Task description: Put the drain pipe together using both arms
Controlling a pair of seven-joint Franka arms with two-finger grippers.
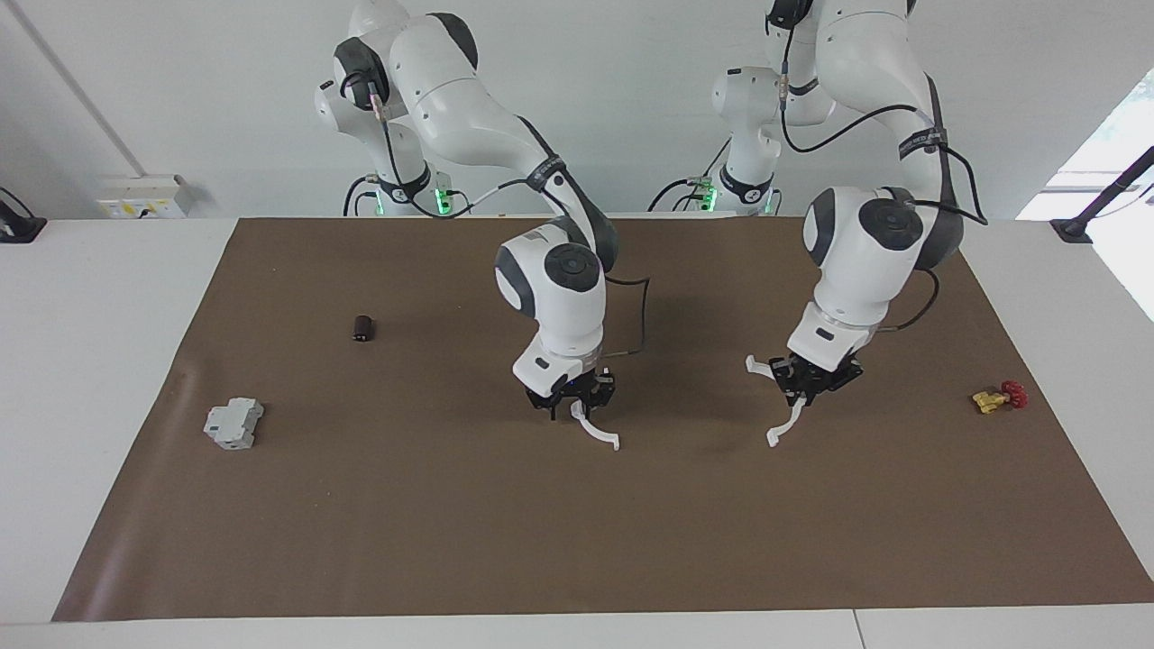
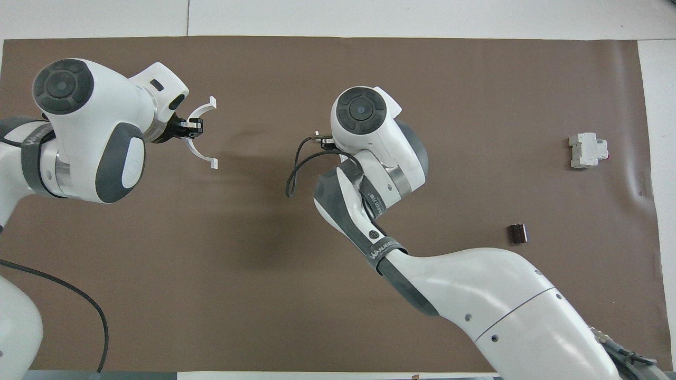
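While aloft, one arc (image 1: 783, 407) in the left end effector (image 1: 809, 386); halves apart.

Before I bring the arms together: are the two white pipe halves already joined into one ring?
No. The left end effector holds its own pipe half, the right one is open by the other, with bare brown mat between them.

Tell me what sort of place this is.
Most likely a robotics lab bench. Two white arms work over a brown mat on a white table, the left gripper holding a white pipe arc and the right gripper open by another, with a grey breaker block and a yellow valve lying apart.
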